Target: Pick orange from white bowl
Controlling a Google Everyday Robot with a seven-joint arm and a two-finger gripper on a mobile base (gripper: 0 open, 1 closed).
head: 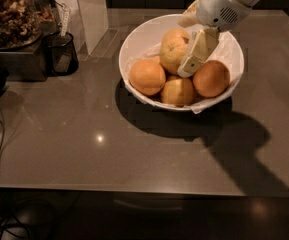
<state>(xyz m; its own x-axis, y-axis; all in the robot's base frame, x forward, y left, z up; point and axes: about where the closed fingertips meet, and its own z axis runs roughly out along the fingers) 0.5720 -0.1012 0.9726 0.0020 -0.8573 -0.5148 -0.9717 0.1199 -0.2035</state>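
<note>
Overhead, the gripper (pixel 193 61) is pictured inside the white bowl (pixel 139 41), laid against the right side of the orange (pixel 172 51). The orange is perched atop three smaller, deeper-coloured oranges (pixel 147 77). The gripper is spread. The bowl is set on a grey bench (pixel 84 149), near a dark cup (pixel 61 56).
</note>
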